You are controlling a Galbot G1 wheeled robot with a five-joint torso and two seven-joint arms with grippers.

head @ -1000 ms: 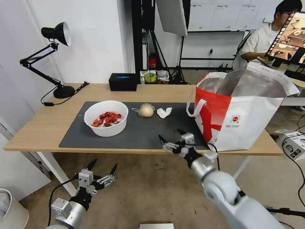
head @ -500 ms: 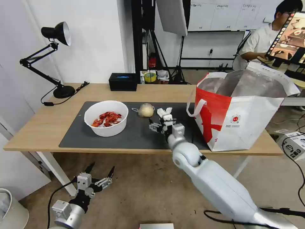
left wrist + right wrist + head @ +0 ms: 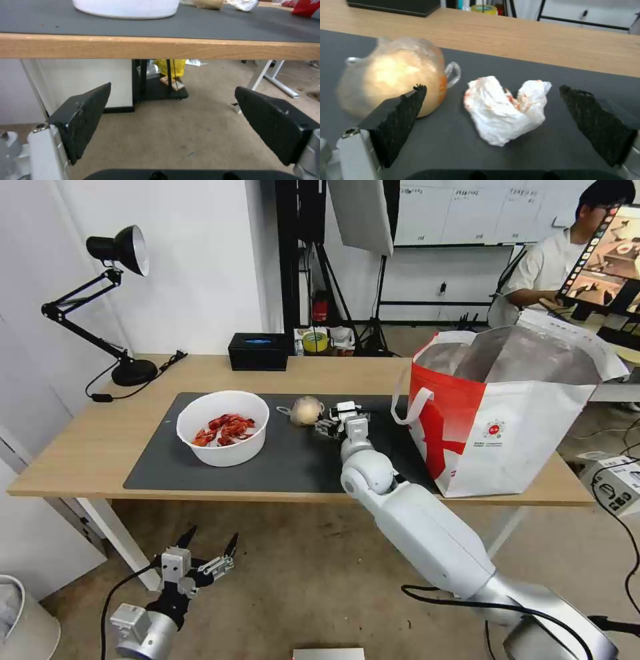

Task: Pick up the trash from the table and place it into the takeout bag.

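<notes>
White crumpled tissue point(image 3: 506, 110) with orange-red stains lies on the dark grey mat point(image 3: 287, 460), just beside the small clear bag with beige lump point(image 3: 391, 82). Right tool point(image 3: 493, 120) is spread wide over the mat, one black finger on each side of the tissue, neither touching it; in the head view the right tool point(image 3: 337, 419) sits just beside the bag with the lump. White round bowl of red crayfish shells point(image 3: 223, 427) stands on the mat too, on the lump bag's far side from the tissue. Takeout bag point(image 3: 507, 413) stands upright and open on the surface point(image 3: 80, 447), on the tissue's other side, off the mat's end. Left tool point(image 3: 200, 557) hangs low, below the surface edge near the bowl end, wide apart, holding nothing.
</notes>
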